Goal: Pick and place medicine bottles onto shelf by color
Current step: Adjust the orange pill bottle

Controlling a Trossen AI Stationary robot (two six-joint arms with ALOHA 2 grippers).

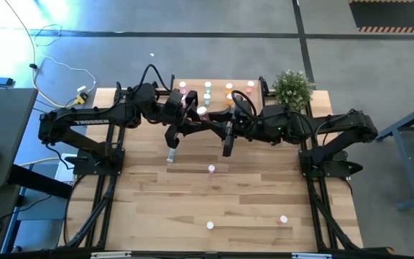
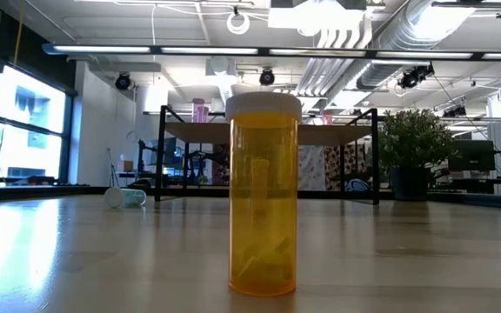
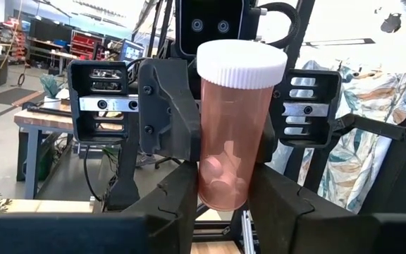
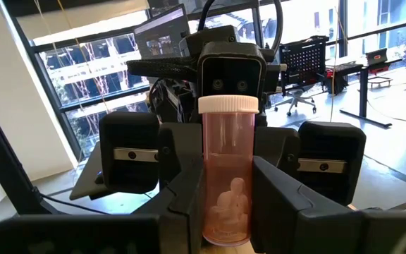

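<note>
Above the table [image 1: 192,208], both arms' fingers [image 3: 182,204] clamp one pink bottle [image 3: 235,134].

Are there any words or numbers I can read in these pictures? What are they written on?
"TROSSEN" (faint, partly guessed): white letters on the left arm in the high view.
Pink bottle clamped in both the left gripper and the right gripper: no label.
Orange bottle in the low view: no label.
Nothing else is readable.
</note>
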